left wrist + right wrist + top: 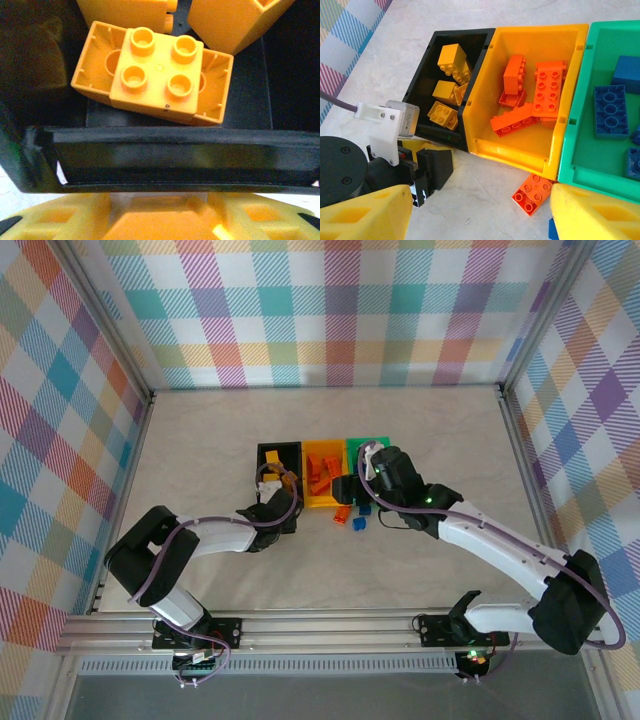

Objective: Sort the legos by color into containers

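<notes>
L gripper (pixel 432 170) by black bin (pixel 445 132) w/ yellow studded legos (pixel 157 75) inside.

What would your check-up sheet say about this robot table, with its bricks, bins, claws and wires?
Surface: pale marbled table, flat.
Job's things: black bin holds yellow bricks; yellow-orange bin holds orange bricks; green bin holds blue bricks. A loose orange brick and loose blue bricks lie on the table in front of the bins.
Clutter: nothing seen.
Grippers: left gripper sits at the black bin's near wall; it is about half open. Right gripper is open over the loose orange brick, holding nothing.
Cables: a purple cable runs along each arm.
Surroundings: plaid walls; metal rail at the near edge.
</notes>
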### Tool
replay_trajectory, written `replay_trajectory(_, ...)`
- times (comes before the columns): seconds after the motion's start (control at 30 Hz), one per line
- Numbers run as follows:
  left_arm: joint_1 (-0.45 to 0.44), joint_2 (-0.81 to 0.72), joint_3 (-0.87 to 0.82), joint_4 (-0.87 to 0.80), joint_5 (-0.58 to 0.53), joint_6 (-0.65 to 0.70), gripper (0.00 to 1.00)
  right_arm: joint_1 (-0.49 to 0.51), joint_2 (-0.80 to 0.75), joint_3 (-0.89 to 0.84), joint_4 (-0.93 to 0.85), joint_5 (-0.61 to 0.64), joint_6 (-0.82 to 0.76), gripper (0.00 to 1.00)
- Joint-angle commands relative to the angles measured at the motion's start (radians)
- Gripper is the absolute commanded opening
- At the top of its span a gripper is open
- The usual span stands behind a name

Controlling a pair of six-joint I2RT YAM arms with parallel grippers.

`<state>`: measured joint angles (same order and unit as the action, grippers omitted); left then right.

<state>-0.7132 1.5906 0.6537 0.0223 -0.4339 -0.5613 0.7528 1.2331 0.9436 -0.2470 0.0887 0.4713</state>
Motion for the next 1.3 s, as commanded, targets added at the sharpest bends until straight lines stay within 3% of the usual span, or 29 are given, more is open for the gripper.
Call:
replay_trajectory(0.0, -0.011, 0.003, -0.036, 0.082, 0.002, 0.012, 0.47, -0.005, -0.029, -0.014, 0.025, -0.007, 0.006, 0.73)
replay_trajectory(0.2, -0.043, -0.082, -0.078, 0.035, 0.010, -0.011, 0.40, -0.007, -0.034, -0.022, 0.023, -0.003, 0.009, 0.73)
replay_trajectory(0.33, -0.102, -0.268, -0.115, -0.088, -0.010, -0.085, 0.39, -0.011, -0.047, -0.038, 0.028, 0.003, 0.014, 0.73)
replay_trajectory(0.5, -0.095, -0.461, -0.027, -0.286, -0.013, -0.114, 0.40, -0.017, -0.064, -0.065, 0.036, 0.001, 0.031, 0.73)
replay_trajectory(0.7, 0.100, -0.294, 0.176, -0.323, 0.155, -0.053, 0.38, -0.030, -0.074, -0.077, 0.015, 0.002, 0.037, 0.73)
replay_trajectory(1.0, 0.216, 0.026, 0.407, -0.277, 0.218, -0.052, 0.38, -0.034, -0.056, -0.130, -0.014, -0.044, 0.082, 0.73)
replay_trajectory(1.1, 0.229, 0.053, 0.444, -0.280, 0.246, -0.052, 0.57, -0.034, -0.033, -0.153, -0.040, -0.013, 0.106, 0.72)
replay_trajectory(1.17, 0.229, 0.042, 0.457, -0.279, 0.271, -0.060, 0.75, -0.033, -0.008, -0.170, -0.063, 0.011, 0.132, 0.73)
replay_trajectory(1.27, 0.221, -0.022, 0.458, -0.281, 0.307, -0.072, 0.89, -0.033, 0.053, -0.205, -0.059, 0.011, 0.150, 0.73)
